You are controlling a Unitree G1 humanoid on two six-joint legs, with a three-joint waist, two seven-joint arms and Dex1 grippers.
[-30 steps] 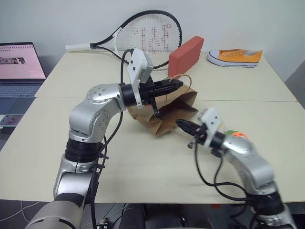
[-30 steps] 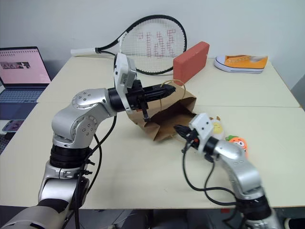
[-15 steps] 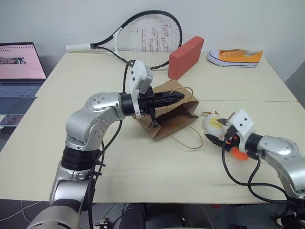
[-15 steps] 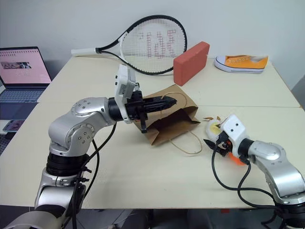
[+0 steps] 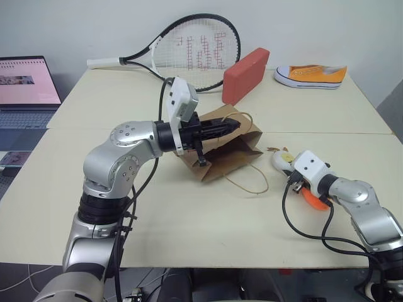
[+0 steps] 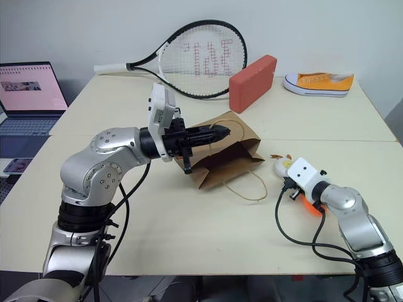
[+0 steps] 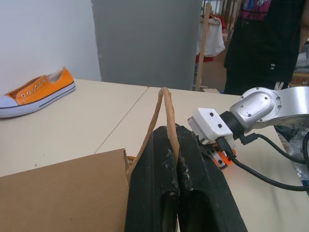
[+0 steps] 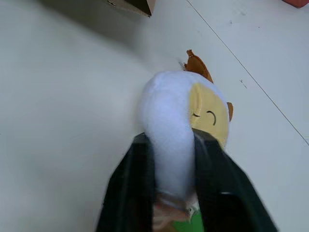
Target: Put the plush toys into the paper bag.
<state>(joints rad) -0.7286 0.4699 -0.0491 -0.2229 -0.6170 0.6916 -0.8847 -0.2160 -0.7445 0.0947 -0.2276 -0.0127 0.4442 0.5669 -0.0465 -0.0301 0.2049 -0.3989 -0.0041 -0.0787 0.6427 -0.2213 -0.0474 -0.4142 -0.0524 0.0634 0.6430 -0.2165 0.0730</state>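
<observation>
in the head views the paper bag (image 5: 221, 146) lies on its side in the middle of the table (image 5: 157, 207), mouth turned to the right. the left gripper (image 5: 232, 126) has its fingers pressed together on one bag handle (image 7: 159, 121), seen closely from the left wrist. in the right wrist view the right gripper (image 8: 170, 159) pinches the white egg toy (image 8: 178, 125); the orange carrot toy (image 6: 308, 202) lies just beside it.
</observation>
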